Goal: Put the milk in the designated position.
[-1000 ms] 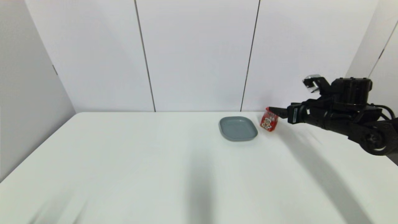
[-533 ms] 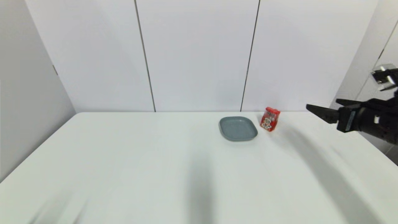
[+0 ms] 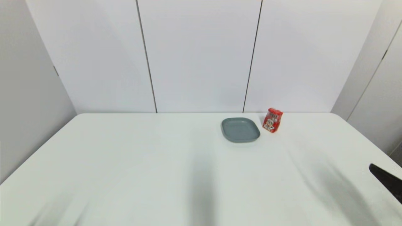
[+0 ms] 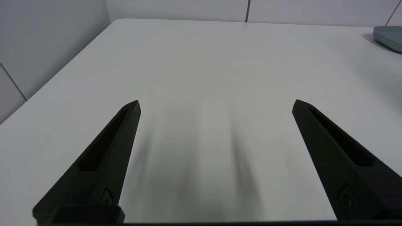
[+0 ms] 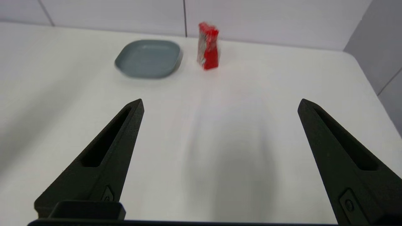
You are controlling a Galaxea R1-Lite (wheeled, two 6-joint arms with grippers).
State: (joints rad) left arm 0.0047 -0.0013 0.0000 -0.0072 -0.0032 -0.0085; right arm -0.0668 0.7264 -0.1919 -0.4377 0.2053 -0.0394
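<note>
1. Head view: we see the milk carton [image 3: 272, 120] standing upright on the white table [image 3: 157, 163], just beside the grey plate [image 3: 240, 129] on its right, near the far edge. It is not on the plate, and nothing touches it. Of our right gripper [image 3: 388, 182] only one dark fingertip shows at the picture's right edge, well apart from the carton. We judge the carton stands free because it is either set down or not yet picked up; which spot is the designated one we cannot tell.

2. Left wrist view: our left gripper [image 4: 216, 106] hangs over bare table with its fingers [image 4: 106, 157] spread wide and nothing between them. Only the plate's edge [image 4: 388, 37] shows, far off. This arm looks parked, out of the working side.

3. Right wrist view: our right gripper [image 5: 220, 105] faces the milk carton [image 5: 207, 45] and the plate [image 5: 147, 58] from a distance, its fingers [image 5: 339, 160] wide apart and holding nothing. The carton stands upright, close beside the plate but apart from it. The wide opening suits either a fresh approach or a completed release.
</note>
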